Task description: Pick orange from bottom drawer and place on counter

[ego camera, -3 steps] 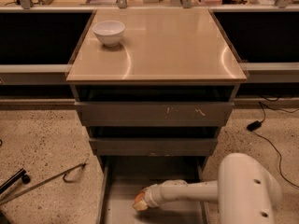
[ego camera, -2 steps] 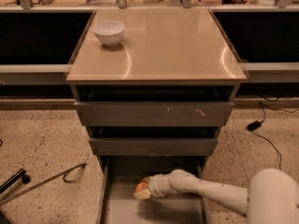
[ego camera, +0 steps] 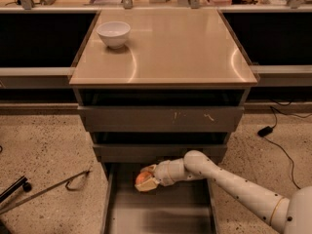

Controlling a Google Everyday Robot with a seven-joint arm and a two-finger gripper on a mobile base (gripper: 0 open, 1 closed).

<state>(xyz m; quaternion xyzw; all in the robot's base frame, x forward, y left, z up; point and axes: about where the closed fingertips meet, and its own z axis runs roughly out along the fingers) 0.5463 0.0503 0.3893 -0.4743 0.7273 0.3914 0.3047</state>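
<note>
NEAR: bottom drawer point(ego camera: 161, 213) pulled open | my fingers point(ego camera: 147, 185) over its back end, clenched around the orange point(ego camera: 142, 178) | HANDLING (judged): light, firm, round, prone to roll; hold across widest middle | FAR: desk point(ego camera: 175, 48), bowl point(ego camera: 113, 33) at rear left

Warm overhead light glares on the counter point(ego camera: 175, 48); at 6 o'clock the gripper point(ego camera: 146, 181), clasping the orange point(ego camera: 142, 177), sits in shadow.

tool point(ego camera: 145, 181) clasping orange point(ego camera: 141, 177), over bottom drawer point(ego camera: 161, 214) (white bowl point(ego camera: 113, 33) on counter point(ego camera: 180, 48))
</note>
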